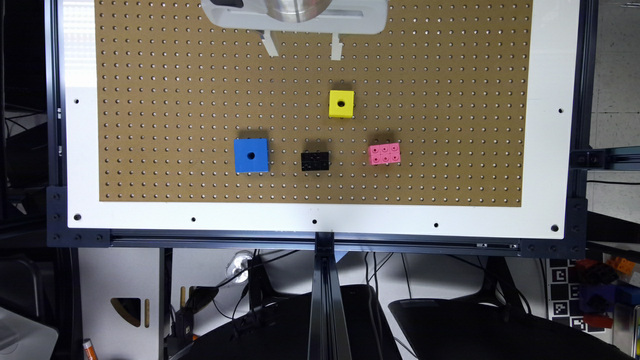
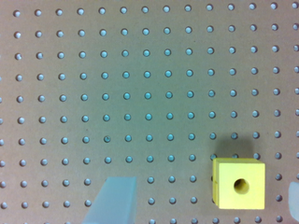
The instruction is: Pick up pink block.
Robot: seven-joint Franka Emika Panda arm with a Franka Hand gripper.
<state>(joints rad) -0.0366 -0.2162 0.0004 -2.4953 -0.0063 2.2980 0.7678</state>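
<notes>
**A:** Where is the end effector point(image 1: 304, 47), and is it holding anything?

**B:** It hangs at the far edge of the desk point(image 1: 545, 125), over bare brown pegboard point(image 1: 175, 100). Its two pale fingers point(image 1: 270, 44) stand well apart, so it is wide open, and nothing is between them.

**A:** What lies closest to it?

**B:** The yellow cube point(image 1: 341, 104) with a centre hole, a little nearer than the end effector and slightly toward the exterior view's right. The wrist view shows that cube point(image 2: 238, 183) just beside one translucent fingertip point(image 2: 113, 198), not touching it.

**A:** And the pink block?

**B:** The pink block point(image 1: 384, 154), six studs on top, sits flat on the pegboard, nearer still and further to the exterior view's right than the yellow cube. To its left in that view lie a black studded brick point(image 1: 315, 161), then a blue cube point(image 1: 251, 155), each apart from the next.

**A:** Which step is this?

**B:** It looks like the very start: the approach has not begun. I judge the next move calls for travelling past the yellow cube, centring over the pink block, then descending with the fingers either side of it.
</notes>
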